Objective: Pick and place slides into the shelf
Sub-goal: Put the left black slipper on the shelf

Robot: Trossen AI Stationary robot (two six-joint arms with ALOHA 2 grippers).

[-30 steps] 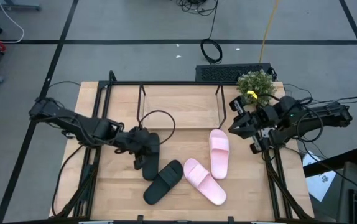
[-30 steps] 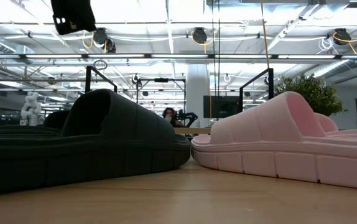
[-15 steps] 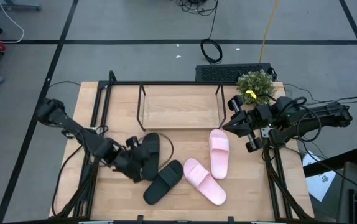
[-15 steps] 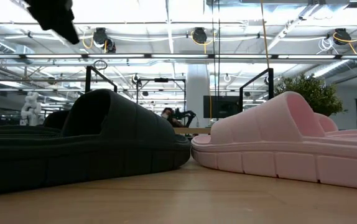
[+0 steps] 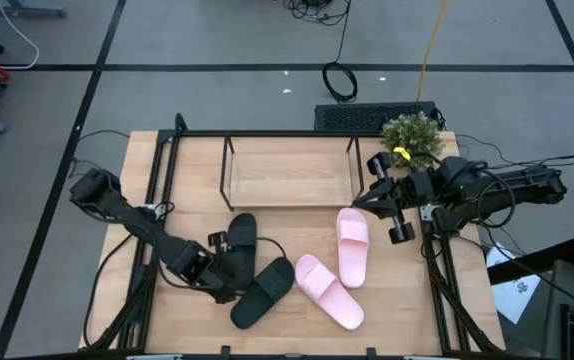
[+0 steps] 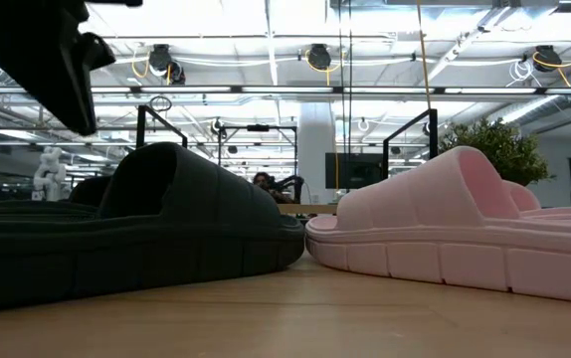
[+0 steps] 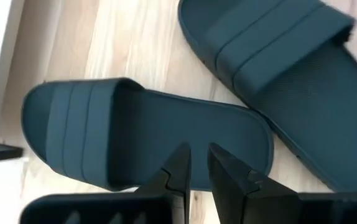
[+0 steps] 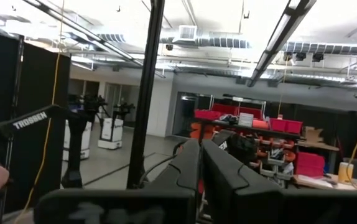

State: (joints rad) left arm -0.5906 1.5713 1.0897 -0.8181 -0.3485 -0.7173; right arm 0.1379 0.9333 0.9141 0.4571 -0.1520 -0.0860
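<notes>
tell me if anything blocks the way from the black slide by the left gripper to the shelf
Nothing visible does. The left gripper sits at the black slide, and bare table lies between that slide and the shelf. The second black slide and both pink slides lie off that path.

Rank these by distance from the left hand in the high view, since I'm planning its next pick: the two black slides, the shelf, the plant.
1. Upright black slide, beside the left hand.
2. Angled black slide, too close to call against 1.
3. Shelf, table's back.
4. Plant, far right corner.
</notes>
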